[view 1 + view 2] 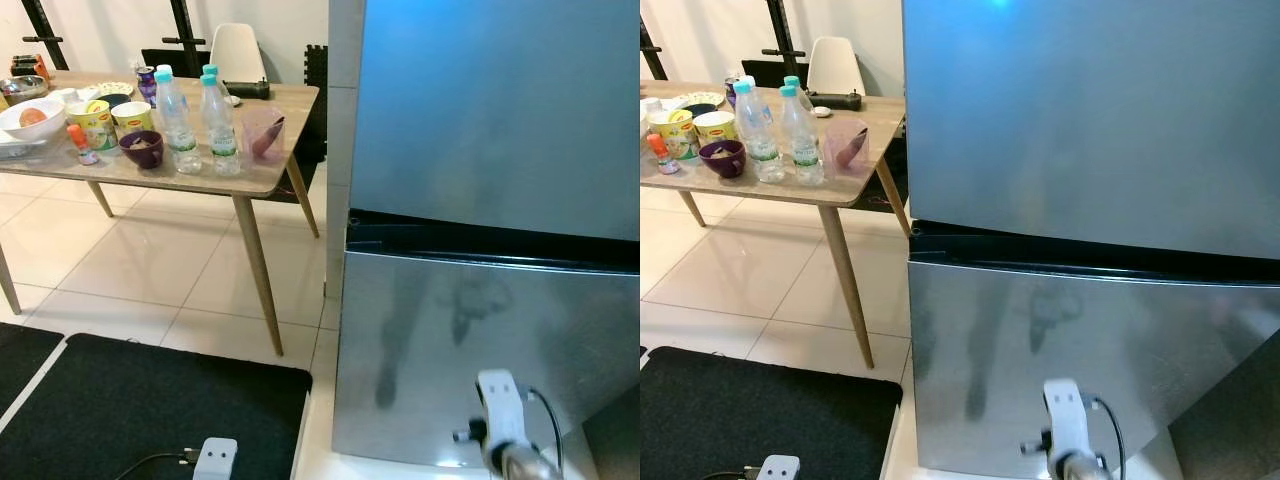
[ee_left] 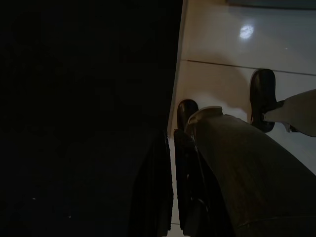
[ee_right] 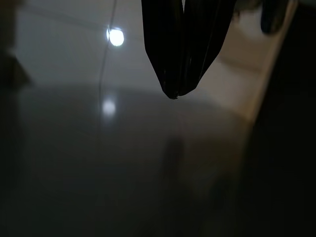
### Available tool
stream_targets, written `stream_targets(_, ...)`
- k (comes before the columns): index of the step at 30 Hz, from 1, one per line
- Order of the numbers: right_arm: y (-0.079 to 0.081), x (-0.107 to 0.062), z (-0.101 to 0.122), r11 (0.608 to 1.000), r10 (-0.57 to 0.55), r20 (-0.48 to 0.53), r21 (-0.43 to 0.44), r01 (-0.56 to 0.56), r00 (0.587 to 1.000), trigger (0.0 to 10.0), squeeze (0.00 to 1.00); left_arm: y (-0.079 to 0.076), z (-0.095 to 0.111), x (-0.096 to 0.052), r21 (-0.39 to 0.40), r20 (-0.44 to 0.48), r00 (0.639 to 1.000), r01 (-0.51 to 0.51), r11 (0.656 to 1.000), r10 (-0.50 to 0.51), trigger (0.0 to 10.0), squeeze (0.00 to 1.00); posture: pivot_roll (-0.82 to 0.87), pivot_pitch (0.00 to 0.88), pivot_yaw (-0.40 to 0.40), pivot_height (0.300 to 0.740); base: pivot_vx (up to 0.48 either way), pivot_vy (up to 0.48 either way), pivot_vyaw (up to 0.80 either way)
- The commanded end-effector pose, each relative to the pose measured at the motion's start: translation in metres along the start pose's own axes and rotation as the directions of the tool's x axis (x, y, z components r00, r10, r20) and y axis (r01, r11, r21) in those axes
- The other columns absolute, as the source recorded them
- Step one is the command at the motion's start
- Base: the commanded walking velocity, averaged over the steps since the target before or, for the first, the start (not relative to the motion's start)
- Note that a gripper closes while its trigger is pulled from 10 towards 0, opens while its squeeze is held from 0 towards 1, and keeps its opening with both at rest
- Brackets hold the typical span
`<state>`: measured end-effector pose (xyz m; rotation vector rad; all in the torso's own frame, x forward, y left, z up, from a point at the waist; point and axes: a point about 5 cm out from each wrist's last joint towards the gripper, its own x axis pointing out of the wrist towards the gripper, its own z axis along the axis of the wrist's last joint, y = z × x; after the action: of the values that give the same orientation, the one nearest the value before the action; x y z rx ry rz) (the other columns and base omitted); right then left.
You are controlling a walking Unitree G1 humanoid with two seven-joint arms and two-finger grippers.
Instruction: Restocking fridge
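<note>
A tall silver fridge (image 1: 490, 110) stands at the right with its upper door closed and its lower door (image 1: 480, 340) slightly open. Left of it, a wooden table (image 1: 255, 180) holds two water bottles with blue caps (image 1: 178, 120) (image 1: 220, 122), a can and noodle cups (image 1: 95, 120). My right arm (image 1: 503, 430) hangs low in front of the lower door. The right gripper (image 3: 174, 94) is shut and empty above the tiled floor. Also shut and empty, my left gripper (image 2: 172, 136) hangs in shade over a dark mat.
On the table are also a purple bowl (image 1: 142, 148), a pink jug (image 1: 265, 135) and a white bowl (image 1: 30, 120). A white chair (image 1: 237, 50) stands behind it. A black mat (image 1: 150, 400) covers the floor at the lower left. Dark shoes (image 2: 261, 98) and a grey leg show beside my left gripper.
</note>
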<state>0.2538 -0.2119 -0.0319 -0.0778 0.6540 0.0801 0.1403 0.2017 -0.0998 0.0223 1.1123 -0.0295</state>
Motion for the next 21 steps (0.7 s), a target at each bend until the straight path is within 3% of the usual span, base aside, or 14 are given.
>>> stream_targets(1,0.000,0.003,0.016,1.000,0.008,0.066,0.009,-0.009,0.998,10.0,0.00,-0.003,-0.007,0.000,-0.007,-0.021,1.000,0.004,1.000,-0.004,10.0,0.00,-0.02,0.022,-0.024,0.740,0.000,0.000,0.00)
stream_targets(5,0.000,0.007,0.035,1.000,0.013,0.128,-0.003,-0.013,0.992,10.0,0.00,-0.003,-0.008,0.000,-0.009,-0.023,1.000,0.003,1.000,-0.004,10.0,0.00,-0.02,0.023,-0.026,0.740,0.000,0.000,0.00)
stream_targets(11,0.005,0.013,0.083,1.000,0.023,0.279,-0.015,-0.020,0.960,10.0,0.00,-0.004,-0.012,-0.001,-0.017,-0.030,1.000,0.005,1.000,-0.005,10.0,0.00,-0.01,0.024,-0.030,0.740,0.000,0.000,0.00)
stream_targets(16,0.007,0.014,0.095,0.999,0.032,0.315,-0.014,-0.029,0.949,10.0,0.00,-0.004,-0.012,-0.001,-0.021,-0.030,1.000,0.004,1.000,-0.005,10.0,0.00,-0.01,0.025,-0.033,0.740,0.000,0.000,0.00)
stream_targets(19,0.008,0.014,0.089,0.999,0.040,0.295,-0.021,-0.035,0.955,10.0,0.00,-0.004,-0.013,-0.001,-0.023,-0.031,1.000,0.003,1.000,-0.004,10.0,0.00,-0.01,0.025,-0.035,0.740,0.000,0.000,0.00)
stream_targets(21,0.010,0.013,0.071,0.998,0.058,0.232,-0.025,-0.054,0.971,10.0,0.00,-0.004,-0.013,-0.001,-0.025,-0.031,1.000,0.003,1.000,-0.004,10.0,0.00,-0.01,0.026,-0.036,0.740,0.000,0.000,0.00)
